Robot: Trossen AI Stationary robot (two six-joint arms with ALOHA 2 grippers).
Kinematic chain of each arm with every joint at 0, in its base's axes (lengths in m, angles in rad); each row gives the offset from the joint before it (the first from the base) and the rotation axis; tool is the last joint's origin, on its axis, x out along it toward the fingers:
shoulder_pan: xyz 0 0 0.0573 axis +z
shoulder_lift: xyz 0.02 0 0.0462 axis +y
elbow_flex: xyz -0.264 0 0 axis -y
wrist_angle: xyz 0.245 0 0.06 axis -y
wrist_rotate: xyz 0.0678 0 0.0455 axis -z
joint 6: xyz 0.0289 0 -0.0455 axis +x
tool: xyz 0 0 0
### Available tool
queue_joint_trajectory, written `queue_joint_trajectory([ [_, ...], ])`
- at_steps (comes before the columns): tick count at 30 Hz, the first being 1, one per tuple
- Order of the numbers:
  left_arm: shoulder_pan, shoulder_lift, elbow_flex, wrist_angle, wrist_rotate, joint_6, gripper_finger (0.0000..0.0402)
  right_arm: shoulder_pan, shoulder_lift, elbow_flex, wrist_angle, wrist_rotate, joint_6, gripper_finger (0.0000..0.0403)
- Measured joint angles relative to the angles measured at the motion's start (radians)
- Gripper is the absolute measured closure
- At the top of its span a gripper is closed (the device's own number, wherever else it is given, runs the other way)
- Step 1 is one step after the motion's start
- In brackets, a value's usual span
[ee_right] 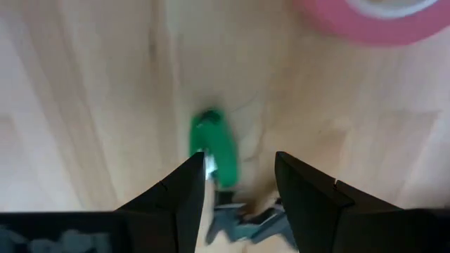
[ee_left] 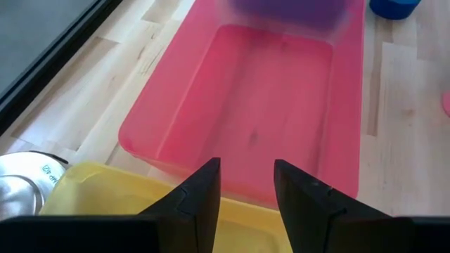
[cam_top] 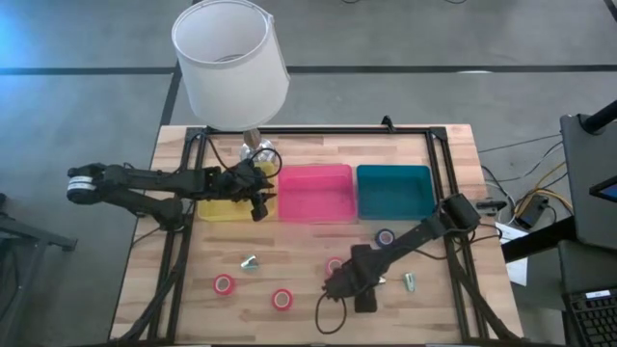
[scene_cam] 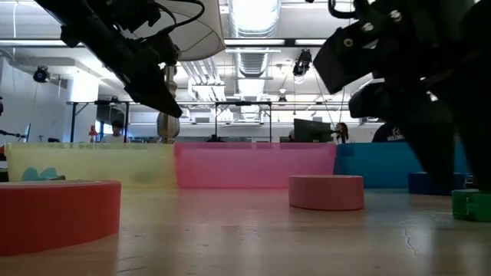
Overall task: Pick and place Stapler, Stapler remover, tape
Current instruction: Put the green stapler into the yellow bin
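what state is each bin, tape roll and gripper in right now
left gripper: open, empty, over the yellow bin's edge
right gripper: open, low over a green-handled piece on the table
yellow bin: looks empty
pink bin: empty
teal bin: looks empty
red tape rolls: flat on the table
blue tape roll: flat on the table

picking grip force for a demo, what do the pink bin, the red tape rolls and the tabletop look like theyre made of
Pink bin: probably thin translucent plastic with a smooth matte surface; the wood shows faintly through its wall. Red tape roll: looks like wound tape on a pale core, likely paper or plastic; the finish is unclear. Tabletop: pale wood in jointed strips with visible grain and a light sheen, probably sealed butcher block.
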Motion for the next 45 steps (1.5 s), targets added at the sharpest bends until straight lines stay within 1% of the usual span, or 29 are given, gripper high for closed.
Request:
queue_joint_trajectory([
  [3, 0.0, 0.0, 0.0, 0.0, 0.003, 0.0, 0.0266, -0.001, 0.0, -0.002, 0.021, 0.026, -0.007, 0.0236],
  [7, -0.001, 0.0, 0.0, -0.001, 0.004, -0.014, 0.0266, -0.004, 0.003, -0.008, 0.038, 0.01, -0.02, 0.0236],
  [13, -0.002, 0.0, 0.0, -0.026, 0.034, -0.055, 0.0266, -0.021, 0.003, -0.013, 0.039, 0.005, -0.13, 0.0236],
  [20, -0.01, 0.0, 0.0, -0.044, 0.044, -0.105, 0.0266, -0.085, 0.003, -0.014, 0.036, 0.082, -0.252, 0.0236],
  [25, -0.01, 0.0, 0.0, -0.045, 0.044, -0.108, 0.0266, -0.122, 0.003, -0.015, 0.036, 0.096, -0.306, 0.0236],
  [29, -0.01, 0.0, 0.0, -0.045, 0.044, -0.108, 0.0266, -0.131, 0.003, -0.016, 0.036, 0.098, -0.315, 0.024],
  [32, -0.01, 0.0, 0.0, -0.045, 0.044, -0.108, 0.0266, -0.13, 0.003, -0.022, 0.04, 0.093, -0.313, 0.0254],
  [34, -0.01, 0.0, 0.0, -0.045, 0.044, -0.108, 0.0266, -0.131, 0.002, -0.033, 0.049, 0.064, -0.302, 0.027],
  [38, -0.011, 0.0, 0.0, -0.046, 0.044, -0.108, 0.0266, -0.132, -0.001, -0.067, 0.059, 0.005, -0.282, 0.0311],
  [43, -0.012, 0.0, 0.0, -0.046, 0.044, -0.108, 0.0266, -0.13, 0.0, -0.081, 0.054, -0.002, -0.282, 0.0369],
  [45, -0.012, 0.0, 0.0, -0.046, 0.044, -0.108, 0.0266, -0.13, -0.001, -0.079, 0.053, -0.003, -0.284, 0.0386],
])
